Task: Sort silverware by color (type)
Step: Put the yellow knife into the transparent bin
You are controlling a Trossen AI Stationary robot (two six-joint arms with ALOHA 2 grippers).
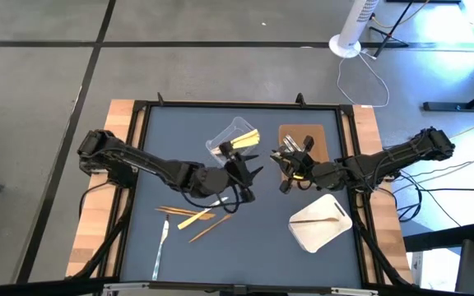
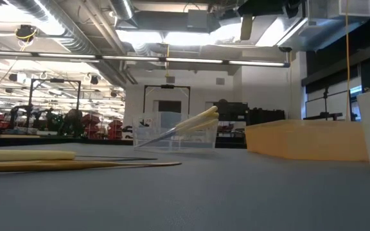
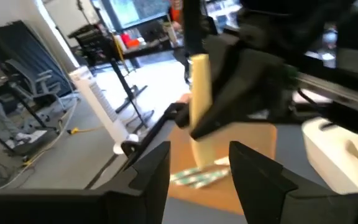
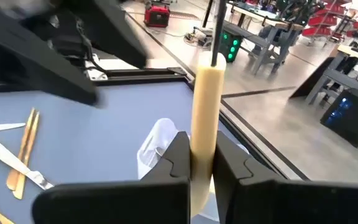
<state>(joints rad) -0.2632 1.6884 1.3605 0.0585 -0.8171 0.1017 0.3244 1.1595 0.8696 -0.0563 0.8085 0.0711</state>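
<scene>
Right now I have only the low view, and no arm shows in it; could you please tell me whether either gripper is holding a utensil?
Observer: Yes, the right gripper is shut on a pale yellow utensil, above the middle of the table.
Operator: Thank you. And the other arm?
Observer: The left gripper is open and holds nothing, close beside the right one.
Operator: What lies in the white tray?
Observer: One orange-brown utensil lies in the white tray.
</scene>
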